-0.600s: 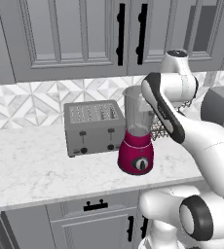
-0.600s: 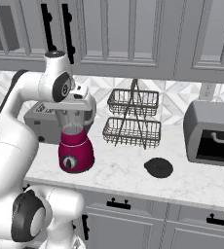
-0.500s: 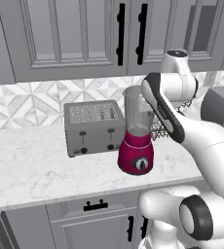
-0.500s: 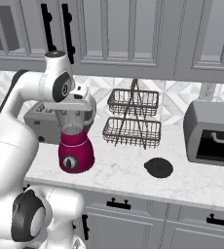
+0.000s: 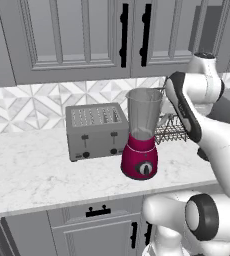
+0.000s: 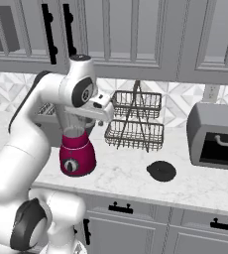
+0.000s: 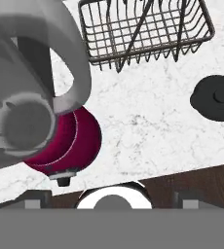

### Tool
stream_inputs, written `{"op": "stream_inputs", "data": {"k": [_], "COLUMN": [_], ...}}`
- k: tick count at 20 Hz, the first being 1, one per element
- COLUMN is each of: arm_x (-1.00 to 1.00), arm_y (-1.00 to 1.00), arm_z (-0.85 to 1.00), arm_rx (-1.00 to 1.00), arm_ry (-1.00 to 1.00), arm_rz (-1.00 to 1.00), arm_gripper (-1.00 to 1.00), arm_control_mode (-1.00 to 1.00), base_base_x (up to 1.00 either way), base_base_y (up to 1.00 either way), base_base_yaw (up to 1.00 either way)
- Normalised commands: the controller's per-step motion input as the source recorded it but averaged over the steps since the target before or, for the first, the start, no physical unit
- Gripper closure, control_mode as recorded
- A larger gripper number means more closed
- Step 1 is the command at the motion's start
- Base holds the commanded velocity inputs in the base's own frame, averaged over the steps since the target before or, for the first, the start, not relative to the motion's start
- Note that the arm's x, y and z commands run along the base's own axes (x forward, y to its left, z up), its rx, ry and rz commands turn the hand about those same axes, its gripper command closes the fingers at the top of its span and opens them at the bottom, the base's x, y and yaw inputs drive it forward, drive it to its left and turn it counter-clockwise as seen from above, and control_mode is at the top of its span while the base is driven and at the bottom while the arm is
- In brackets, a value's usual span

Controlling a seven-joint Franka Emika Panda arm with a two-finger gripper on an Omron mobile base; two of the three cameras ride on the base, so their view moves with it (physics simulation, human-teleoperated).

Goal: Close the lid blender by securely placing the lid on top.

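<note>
The blender stood uncapped on the marble counter beside the toaster. The lid lay flat near the wire basket rack. The gripper's jaws stood apart, empty, to the right of the jar.

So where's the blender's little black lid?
The lid lies flat on the counter in the right base view, right of the blender, in front of the wire basket rack.

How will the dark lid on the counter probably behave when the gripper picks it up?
The lid looks low, flat and solid, so it is probably stiff and light. It lies flat on the marble counter, so it is unlikely to roll or tip. Its thin edge may give the fingers little to hold; the raised centre could be an easier grip.
</note>
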Motion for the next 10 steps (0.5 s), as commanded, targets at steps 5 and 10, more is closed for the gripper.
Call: {"op": "stream_inputs", "data": {"k": [5, 10], "arm_x": [0.03, 0.35], "arm_y": [-1.0, -1.0], "arm_z": [-0.26, -0.65], "arm_rx": [0.05, 0.03], "arm_ry": [0.11, 0.19], "arm_rz": [-0.4, -0.3], "arm_gripper": [-1.0, -1.0], "arm_control_mode": [-1.0, -1.0], "base_base_x": [0.0, 0.0], "base_base_y": [0.0, 0.0], "base_base_yaw": [0.0, 0.0]}}
